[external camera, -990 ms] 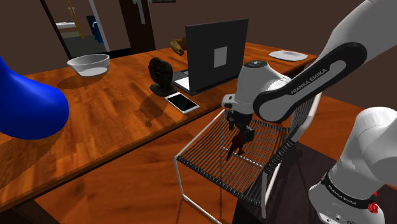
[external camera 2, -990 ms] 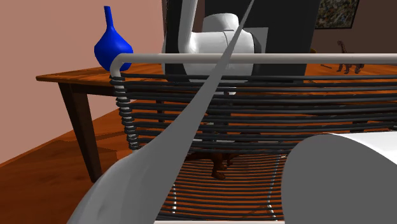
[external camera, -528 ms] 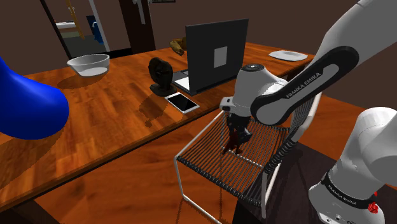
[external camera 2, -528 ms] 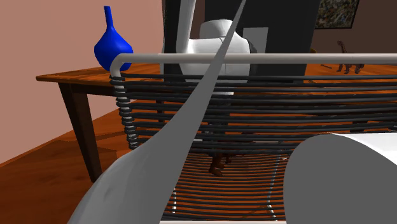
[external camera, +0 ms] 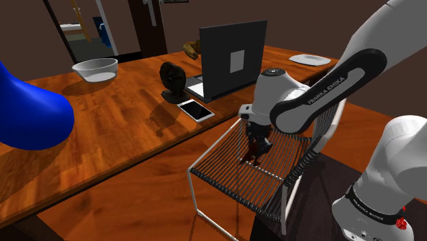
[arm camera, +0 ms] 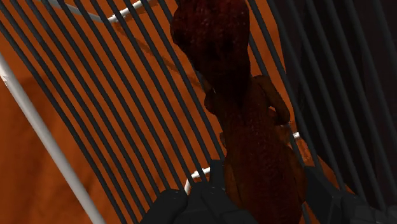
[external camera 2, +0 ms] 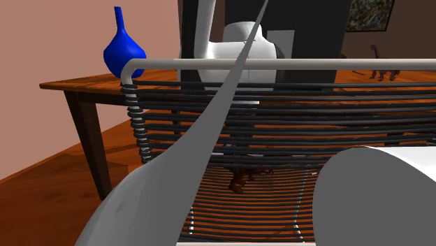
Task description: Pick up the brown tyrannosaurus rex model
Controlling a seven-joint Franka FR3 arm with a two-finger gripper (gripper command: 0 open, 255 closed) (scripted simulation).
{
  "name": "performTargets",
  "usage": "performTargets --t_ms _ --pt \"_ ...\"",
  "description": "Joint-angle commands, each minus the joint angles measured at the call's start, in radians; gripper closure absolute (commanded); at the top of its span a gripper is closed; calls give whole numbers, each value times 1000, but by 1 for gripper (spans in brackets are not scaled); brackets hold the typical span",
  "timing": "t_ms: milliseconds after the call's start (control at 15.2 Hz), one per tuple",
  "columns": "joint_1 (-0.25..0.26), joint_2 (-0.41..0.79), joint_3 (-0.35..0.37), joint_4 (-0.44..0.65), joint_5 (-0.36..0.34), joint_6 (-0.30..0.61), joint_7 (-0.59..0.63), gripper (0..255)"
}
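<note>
The brown tyrannosaurus rex model [arm camera: 251,140] sits clasped between my black fingers [arm camera: 191,205], so my gripper [arm camera: 261,205] is shut on it. In the shoulder view the gripper [external camera: 258,142] hangs low over the wire seat of a chair [external camera: 226,171], with the dinosaur [external camera: 253,153] sticking out below it. Through the chair's back bars in the second exterior view, the dinosaur [external camera 2: 239,180] shows just over the seat wires. Whether its feet touch the seat I cannot tell.
A wooden table [external camera: 116,130] beside the chair carries an open laptop [external camera: 229,58], a phone [external camera: 196,109], a black round object [external camera: 172,79], a white bowl [external camera: 96,68], a plate [external camera: 309,59] and a blue vase [external camera: 27,113]. The chair's back rail [external camera 2: 293,64] stands close behind the arm.
The fingers have gone from open to shut on the dinosaur. The hand has shifted slightly over the seat, and the model has moved a little with it.
</note>
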Motion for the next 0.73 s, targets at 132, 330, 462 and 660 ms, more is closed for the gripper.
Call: performTargets --t_ms 132,330,462,660 --pt "-15 -61 31 -12 -49 -62 -25 255" --pt "-15 -102 33 1 -38 -116 -36 255" --pt "-13 -128 31 11 -34 -152 -40 255" --pt "-9 -163 29 29 -28 -205 -47 255"
